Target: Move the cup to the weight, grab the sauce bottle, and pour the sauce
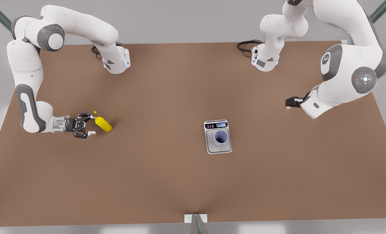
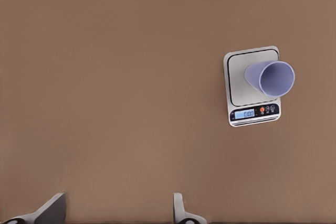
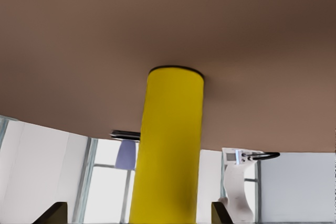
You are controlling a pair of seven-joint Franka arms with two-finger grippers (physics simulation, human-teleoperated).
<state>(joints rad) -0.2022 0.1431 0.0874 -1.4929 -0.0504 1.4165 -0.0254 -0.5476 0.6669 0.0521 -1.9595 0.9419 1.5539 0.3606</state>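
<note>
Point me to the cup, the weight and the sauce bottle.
cup (image 1: 221, 137), front view, on its open mouth.
weight (image 1: 216, 125), front view, on its display strip.
sauce bottle (image 1: 104, 124), front view, on the middle of its yellow body.

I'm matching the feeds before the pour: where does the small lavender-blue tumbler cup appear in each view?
Front view: the lavender-blue tumbler cup stands upright on the flat silver steel scale, a little to the front view's right of centre.
Left wrist view: the cup is on the scale, seen from above.
Right wrist view: a small lavender shape far beyond the yellow squeeze bottle is probably the cup.
Shared landmark: the scale under the cup.
</note>
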